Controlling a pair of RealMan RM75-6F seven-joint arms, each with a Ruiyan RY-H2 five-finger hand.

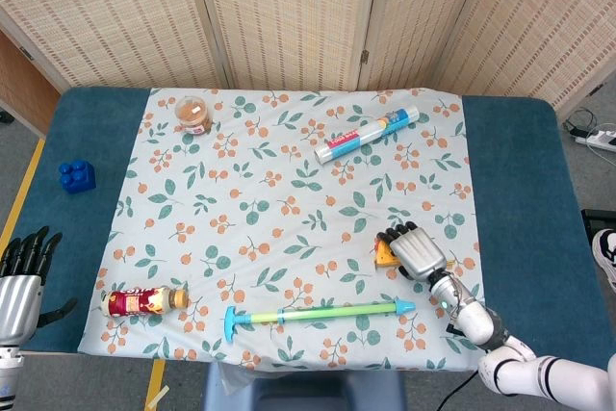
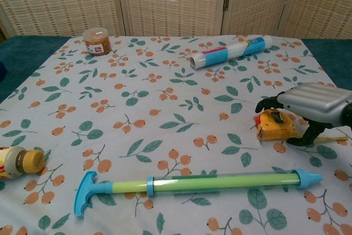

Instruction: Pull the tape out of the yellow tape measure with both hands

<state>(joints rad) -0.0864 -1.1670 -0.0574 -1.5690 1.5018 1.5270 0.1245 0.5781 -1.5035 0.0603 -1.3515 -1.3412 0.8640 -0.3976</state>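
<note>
The yellow tape measure [image 2: 273,124] lies on the floral cloth at the right; in the head view the tape measure [image 1: 385,255] is half covered. My right hand [image 2: 311,104] arches over it, fingers [image 2: 268,102] curled past its far side and the thumb [image 2: 303,139] down on the cloth at its right. No firm grip shows, and the case still rests on the cloth. A thin strip of tape [image 2: 331,137] pokes out to the right. My left hand [image 1: 21,281] hovers at the table's near left corner, fingers spread, holding nothing.
A green and blue pump toy [image 2: 192,184] lies just in front of the tape measure. A sauce bottle [image 1: 142,301] lies near left, a jar [image 1: 195,115] far left, a foil roll [image 1: 367,135] at the back, and a blue block [image 1: 75,175] on the blue table [image 1: 520,180].
</note>
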